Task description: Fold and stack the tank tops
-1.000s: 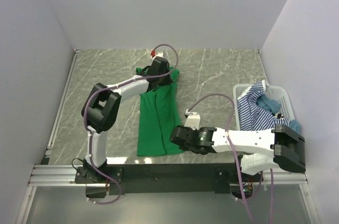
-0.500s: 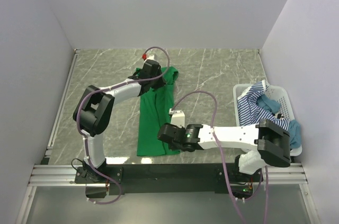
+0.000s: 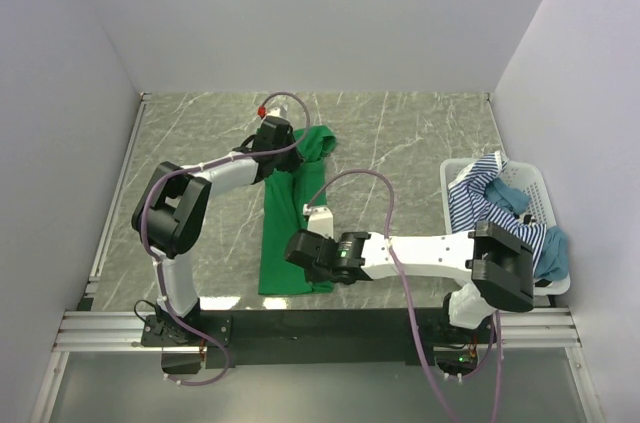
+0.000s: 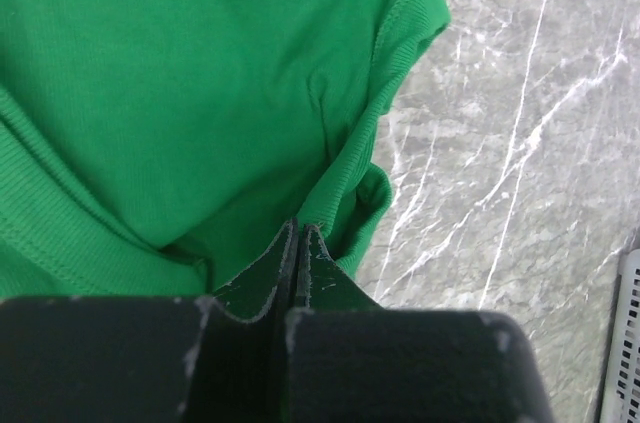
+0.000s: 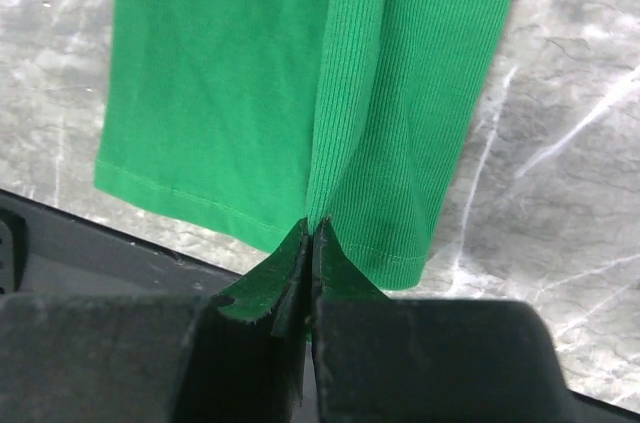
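**Pinched at both ends**

Holding the green tank top (image 3: 283, 218) as a long strip on the desk (image 3: 200, 143), with the left hand (image 4: 298, 243) pressed together on cloth by a strap and the right hand (image 5: 310, 233) nipping the hem fold. With the striped top (image 3: 470, 205) and teal top (image 3: 505, 197) heaped in the basket (image 3: 540, 193).

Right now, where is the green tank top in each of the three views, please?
Top external: the green tank top stretches as a long strip at centre, between both arms.
Left wrist: the green tank top fills the upper left, pinched by the left claw.
Right wrist: the green tank top fills the top, hem pinched by the right claw.
Shared landmark: the grey marble table.
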